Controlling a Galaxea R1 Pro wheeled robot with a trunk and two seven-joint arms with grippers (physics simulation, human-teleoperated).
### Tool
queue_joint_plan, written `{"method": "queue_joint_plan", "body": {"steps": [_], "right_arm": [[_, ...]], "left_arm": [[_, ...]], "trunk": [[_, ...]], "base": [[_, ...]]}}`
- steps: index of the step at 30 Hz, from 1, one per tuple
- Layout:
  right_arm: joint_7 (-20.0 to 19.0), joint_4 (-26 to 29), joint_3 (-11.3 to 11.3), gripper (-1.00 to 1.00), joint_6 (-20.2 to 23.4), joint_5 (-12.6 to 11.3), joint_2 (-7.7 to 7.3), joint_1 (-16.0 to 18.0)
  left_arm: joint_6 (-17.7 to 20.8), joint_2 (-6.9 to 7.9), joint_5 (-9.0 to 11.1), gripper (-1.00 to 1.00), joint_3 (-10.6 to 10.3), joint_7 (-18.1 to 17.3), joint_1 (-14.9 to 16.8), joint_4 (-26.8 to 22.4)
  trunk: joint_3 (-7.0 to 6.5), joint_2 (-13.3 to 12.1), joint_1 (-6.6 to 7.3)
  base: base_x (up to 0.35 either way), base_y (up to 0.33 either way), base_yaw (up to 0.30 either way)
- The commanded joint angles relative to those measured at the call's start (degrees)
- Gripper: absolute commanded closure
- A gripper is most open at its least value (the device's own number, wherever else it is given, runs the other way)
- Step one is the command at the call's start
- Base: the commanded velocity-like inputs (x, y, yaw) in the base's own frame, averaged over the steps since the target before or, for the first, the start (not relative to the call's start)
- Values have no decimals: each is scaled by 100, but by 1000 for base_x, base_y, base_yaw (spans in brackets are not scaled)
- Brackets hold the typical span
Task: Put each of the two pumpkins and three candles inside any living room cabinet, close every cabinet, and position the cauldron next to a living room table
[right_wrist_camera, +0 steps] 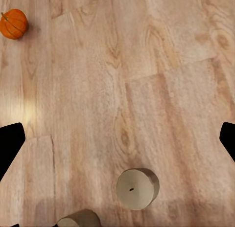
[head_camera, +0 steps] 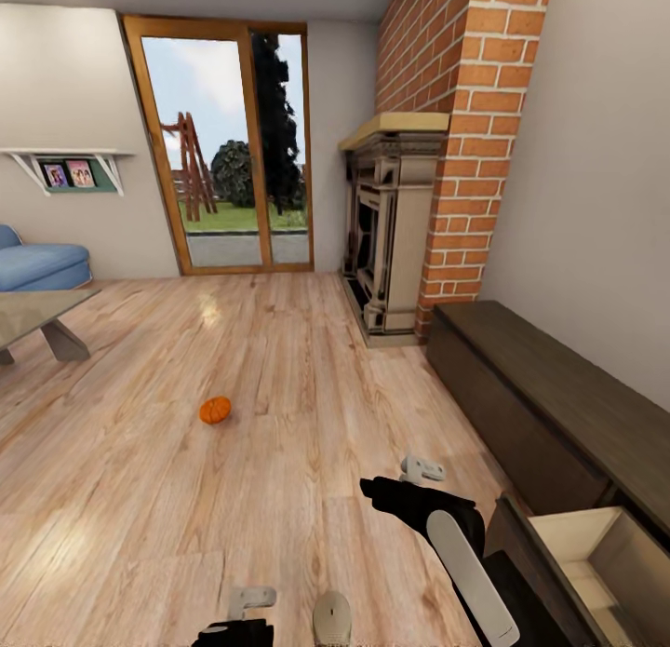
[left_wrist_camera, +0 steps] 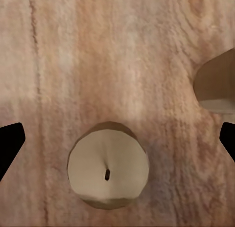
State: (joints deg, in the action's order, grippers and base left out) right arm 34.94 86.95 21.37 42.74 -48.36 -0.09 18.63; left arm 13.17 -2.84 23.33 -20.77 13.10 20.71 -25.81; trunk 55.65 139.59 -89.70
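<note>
One orange pumpkin (head_camera: 215, 410) (right_wrist_camera: 13, 23) lies on the wood floor, left of and beyond my arms. My left gripper (head_camera: 251, 599) (left_wrist_camera: 117, 144) hangs open straight over a grey-beige candle (left_wrist_camera: 107, 164); a second candle (left_wrist_camera: 215, 86) stands beside it. My right gripper (head_camera: 421, 468) (right_wrist_camera: 117, 144) is open above bare floor, with two candles (right_wrist_camera: 137, 188) (right_wrist_camera: 78, 218) nearer me than its fingers. The dark-brown cabinet (head_camera: 558, 396) runs along the right wall with one drawer (head_camera: 596, 554) pulled out, its pale inside showing. The low table (head_camera: 37, 312) is at far left. The cauldron is out of view.
A brick chimney with a fireplace (head_camera: 391, 237) stands past the cabinet's far end. Glass doors (head_camera: 233, 144) fill the back wall, and a blue sofa (head_camera: 37, 261) sits behind the table. Open floor spreads between the table and the cabinet.
</note>
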Motion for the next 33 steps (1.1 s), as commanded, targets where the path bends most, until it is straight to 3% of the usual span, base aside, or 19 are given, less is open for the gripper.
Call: {"method": "queue_joint_plan", "body": {"steps": [1,9,17,23,30,33], "right_arm": [[57,3,6,-100,7,-51,-1,3],[57,-1,6,-100,7,-51,-1,3],[57,-3,3,-100,7,-51,-2,3],[57,-15,3,-100,7,-51,-1,2],[57,-23,4,-100,7,-51,0,4],[49,-3,7,-100,7,-53,0,4]], "left_arm": [[18,-3,55,-100,-54,52,3,-12],[15,-69,57,-100,-253,52,3,-6],[10,-73,58,-100,-277,52,3,-7],[10,-70,58,-100,-273,66,3,-11],[-6,-77,65,-100,-277,500,3,-12],[-72,-90,73,-100,-278,598,3,-8]], "trunk": [[24,44,-21],[168,365,-197],[345,376,-218],[345,376,-218],[345,376,-218],[411,380,-225]], "base": [[0,0,0],[0,0,0],[0,0,0],[0,0,0],[0,0,0],[0,0,0]]}}
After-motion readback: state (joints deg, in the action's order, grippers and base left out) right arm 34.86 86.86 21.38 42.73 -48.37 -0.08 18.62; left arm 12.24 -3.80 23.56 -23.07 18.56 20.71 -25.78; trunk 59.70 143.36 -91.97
